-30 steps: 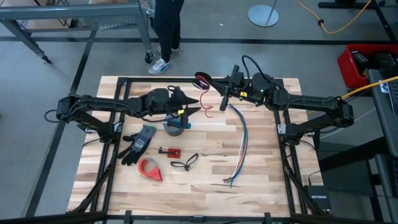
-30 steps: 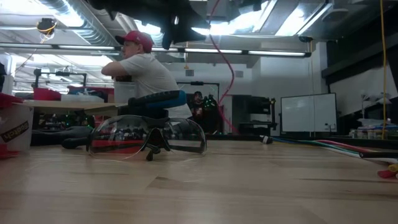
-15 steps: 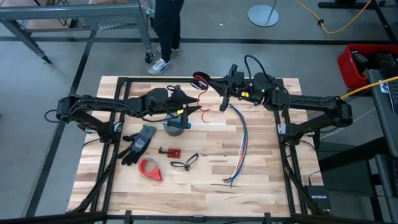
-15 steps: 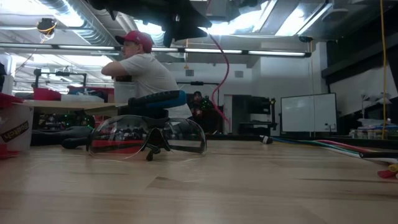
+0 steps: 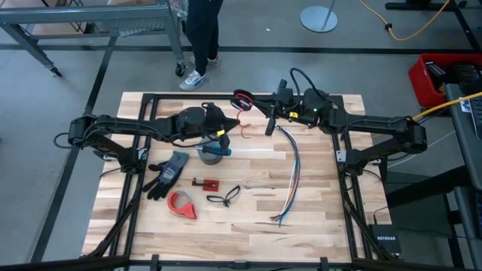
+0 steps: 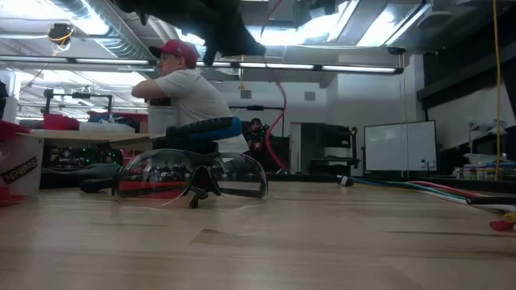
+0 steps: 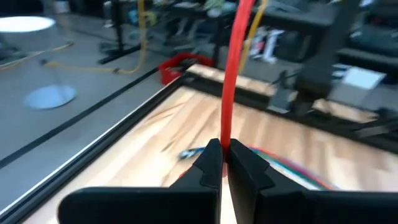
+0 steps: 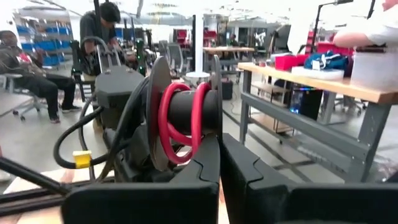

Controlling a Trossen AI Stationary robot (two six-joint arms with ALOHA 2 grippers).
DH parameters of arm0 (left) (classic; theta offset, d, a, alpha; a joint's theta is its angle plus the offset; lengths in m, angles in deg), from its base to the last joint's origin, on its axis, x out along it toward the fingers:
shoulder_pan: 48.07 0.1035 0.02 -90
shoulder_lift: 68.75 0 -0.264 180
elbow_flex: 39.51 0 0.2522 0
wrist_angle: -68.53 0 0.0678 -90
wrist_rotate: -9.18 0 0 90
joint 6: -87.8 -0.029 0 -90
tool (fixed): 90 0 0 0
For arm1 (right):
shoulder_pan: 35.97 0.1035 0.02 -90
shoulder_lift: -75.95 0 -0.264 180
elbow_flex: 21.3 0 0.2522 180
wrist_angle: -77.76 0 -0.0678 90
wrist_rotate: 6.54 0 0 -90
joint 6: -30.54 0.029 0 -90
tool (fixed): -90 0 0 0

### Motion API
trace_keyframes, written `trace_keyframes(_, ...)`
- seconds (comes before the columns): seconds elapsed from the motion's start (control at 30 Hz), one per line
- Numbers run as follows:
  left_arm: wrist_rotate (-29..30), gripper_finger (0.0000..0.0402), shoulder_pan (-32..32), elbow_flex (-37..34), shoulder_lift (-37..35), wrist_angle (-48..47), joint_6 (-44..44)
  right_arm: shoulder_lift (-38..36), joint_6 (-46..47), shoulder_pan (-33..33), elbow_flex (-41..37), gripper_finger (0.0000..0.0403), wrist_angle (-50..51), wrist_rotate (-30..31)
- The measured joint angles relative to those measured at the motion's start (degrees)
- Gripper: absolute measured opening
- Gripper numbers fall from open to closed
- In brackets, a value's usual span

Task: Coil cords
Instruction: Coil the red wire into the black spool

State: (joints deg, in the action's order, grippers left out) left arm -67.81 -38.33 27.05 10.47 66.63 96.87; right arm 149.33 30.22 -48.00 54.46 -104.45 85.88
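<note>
A thin red cord is wound in a small coil (image 5: 242,96) on a black spool (image 8: 186,112), held off the table near its far edge. My right gripper (image 5: 258,101) is shut on that spool. From the coil a loose stretch of the red cord (image 7: 231,74) runs to my left gripper (image 5: 232,123), which is shut on it, above the table's far middle. In the low view the cord (image 6: 279,121) hangs in a bow under the arms. My left gripper pinches one strand of the red cord (image 7: 224,134) between its two fingertips, and the fingers lie nearly level, across the cord. The cord rises straight away from the tips, clear of the table. My right gripper pinches the rim of the spool's thin disc (image 8: 215,127) between its shut fingers (image 8: 202,162), which come level from the table's right. The spool with its red turns (image 8: 166,118) is lifted clear.
Under my left arm stand a grey tape roll (image 5: 212,153), dark gloves (image 5: 167,173), a red tape roll (image 5: 181,204) and a small red part (image 5: 205,182). A multicoloured wire bundle (image 5: 291,177) lies at the right. Safety glasses (image 6: 192,177) lie mid-table. A person (image 5: 199,38) stands beyond the far edge.
My left gripper has shut, taking hold of the red cord, and has turned slightly without moving off its place. The cord's hanging stretch has swung and drawn up into a shorter bow. My right gripper has kept still with the spool.
</note>
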Motion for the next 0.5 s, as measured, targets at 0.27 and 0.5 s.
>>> trace_keyframes(0.27, 5.8, 0.0002, 0.0, 0.0, -0.3, -5.6, 0.2, -0.9, -0.1, 0.0, 0.0, 0.0001, 6.4, 3.1)
trace_keyframes(0.5, 10.4, 0.0001, 1.1, 0.0, -3.3, -9.1, 0.2, -0.9, -0.1, 0.0, 0.0, 0.0001, 15.7, 4.4)
